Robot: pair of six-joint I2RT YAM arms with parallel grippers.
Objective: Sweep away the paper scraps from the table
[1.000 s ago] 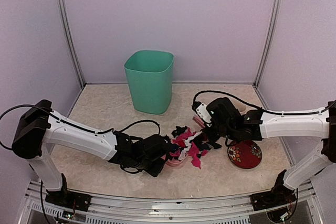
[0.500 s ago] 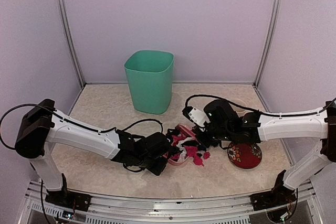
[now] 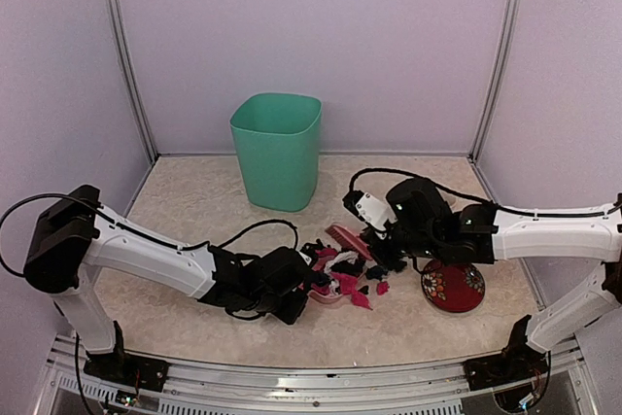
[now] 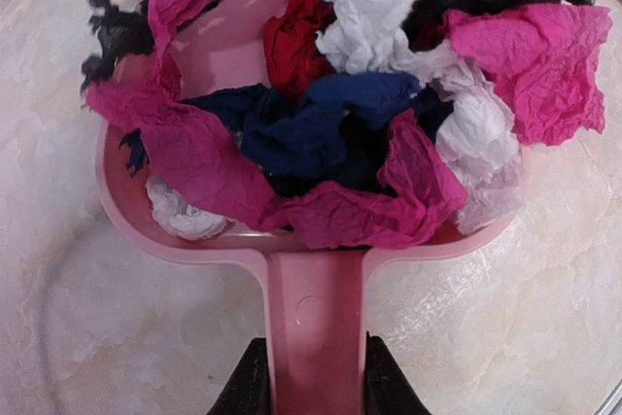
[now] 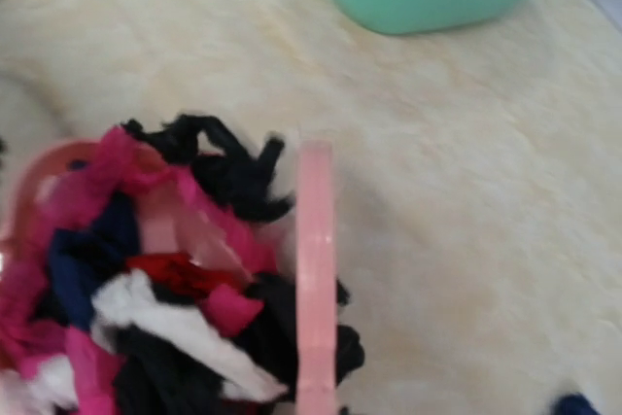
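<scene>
Left gripper (image 4: 316,386): clamped on the dustpan (image 4: 313,308) handle; we note its mouth faces the right edge.
Paper scraps (image 4: 321,133): heaped in the pan on the table (image 3: 175,211), mid-front edge; strays lie just right of the mouth.
Right gripper (image 3: 377,245): holds the brush (image 5: 316,269); we judge it nearer the strays.

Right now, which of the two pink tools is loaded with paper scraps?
The dustpan, held by its handle in the left hand: paper scraps fill its scoop. The brush is a bare bar beside the heap.
</scene>
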